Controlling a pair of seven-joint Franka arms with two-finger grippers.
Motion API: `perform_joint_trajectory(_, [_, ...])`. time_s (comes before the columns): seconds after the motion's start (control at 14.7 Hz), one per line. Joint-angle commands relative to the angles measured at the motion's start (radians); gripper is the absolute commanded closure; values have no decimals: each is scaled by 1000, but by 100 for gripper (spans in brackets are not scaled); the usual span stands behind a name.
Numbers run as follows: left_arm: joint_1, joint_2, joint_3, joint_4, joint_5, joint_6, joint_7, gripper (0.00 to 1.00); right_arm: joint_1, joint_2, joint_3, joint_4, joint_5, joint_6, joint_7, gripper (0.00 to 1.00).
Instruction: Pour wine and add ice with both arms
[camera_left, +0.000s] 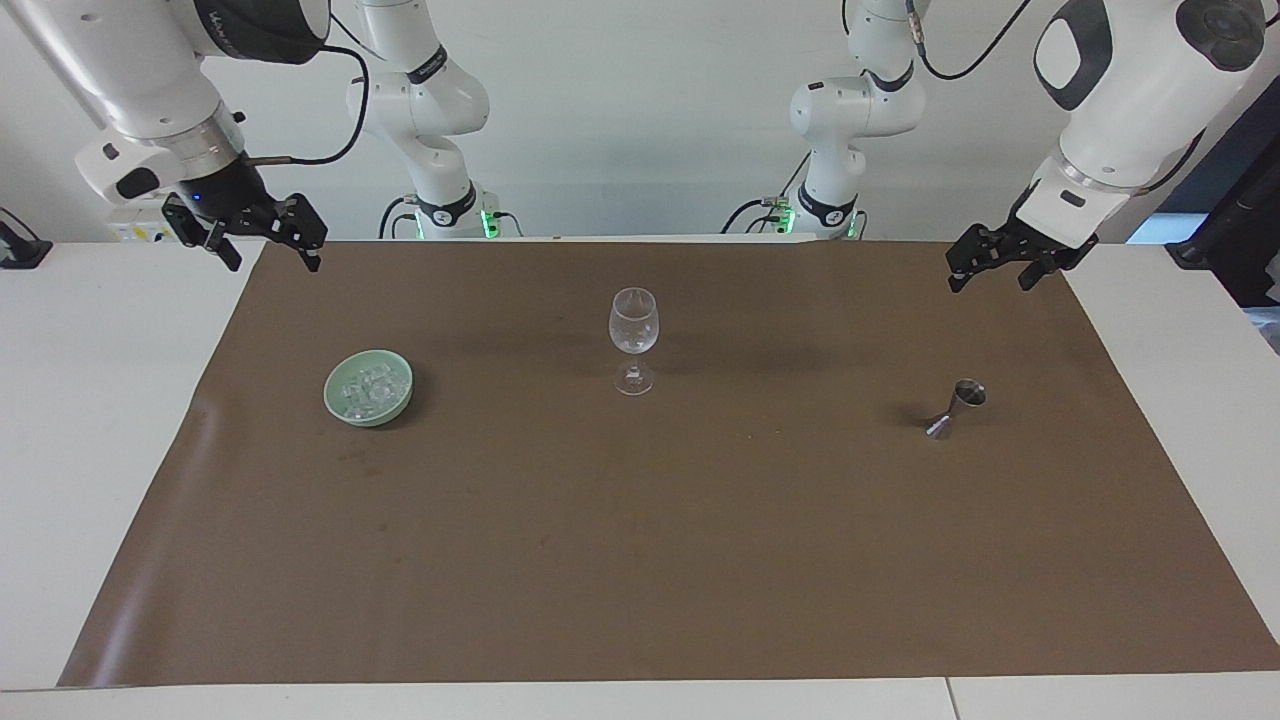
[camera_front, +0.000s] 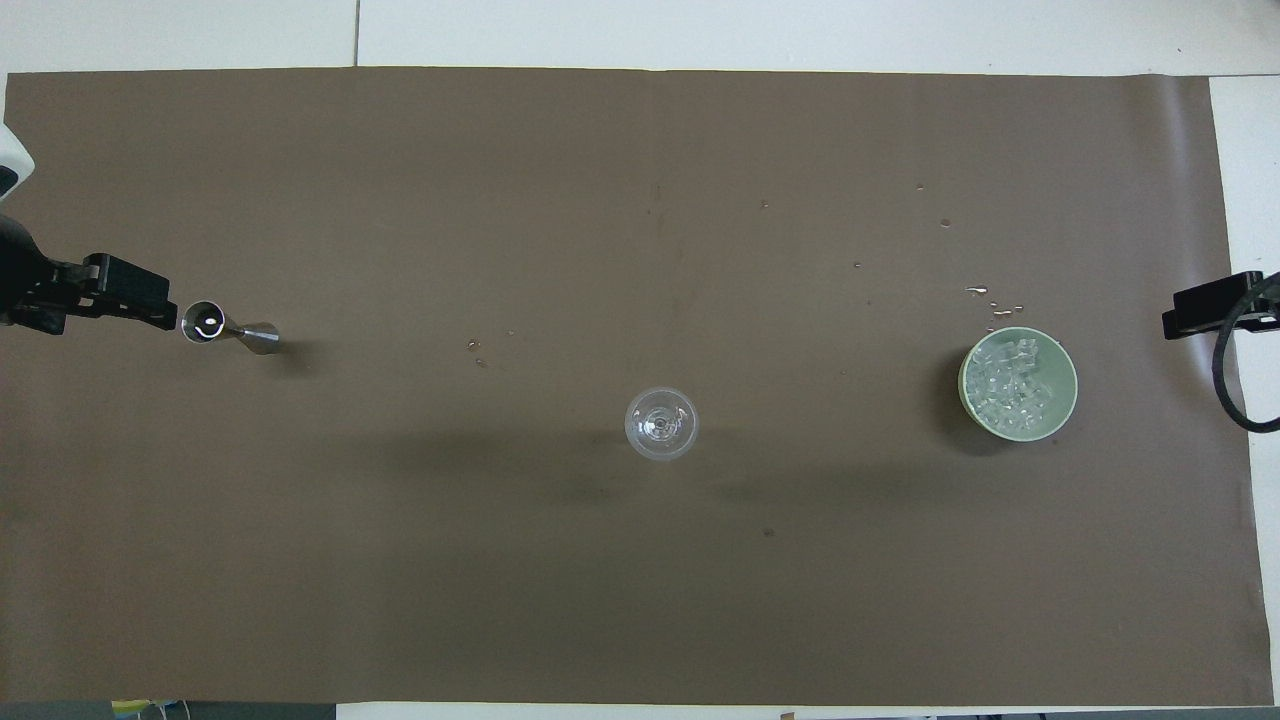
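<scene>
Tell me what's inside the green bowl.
The green bowl holds a heap of ice, small clear cubes filling most of it. The cubes hide the bowl's bottom, so any meltwater or anything else beneath them cannot be seen.

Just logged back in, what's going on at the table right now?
Nothing is being handled. The left gripper hangs open over the mat's edge at its own end, above the metal jigger; the right gripper hangs open at its end, near the green bowl of ice. Both hold nothing. The wine glass stands upright mid-mat between bowl and jigger, a few droplets on the mat.
</scene>
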Motion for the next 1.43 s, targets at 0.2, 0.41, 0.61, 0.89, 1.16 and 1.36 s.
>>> perform_joint_trajectory(0.2, [4,-3,3,2,-10,-16,7,0,-12,-9,9,-10,6,2,8,0])
perform_joint_trajectory(0.41, [4,-3,3,2,-10,-14,7,0,-12,-9,9,-10,6,2,8,0])
perform_joint_trajectory(0.61, [4,-3,3,2,-10,-16,7,0,-12,-8,9,-10,6,2,8,0])
perform_joint_trajectory(0.89, [4,-3,3,2,-10,-14,7,0,-12,-9,9,-10,6,2,8,0])
perform_joint_trajectory(1.16, [4,-6,3,0,-10,-31,7,0,-12,-9,9,-10,6,3,8,0])
perform_joint_trajectory(1.36, [4,-7,3,-5,-10,-34,7,0,-12,-8,9,-12,6,3,9,0])
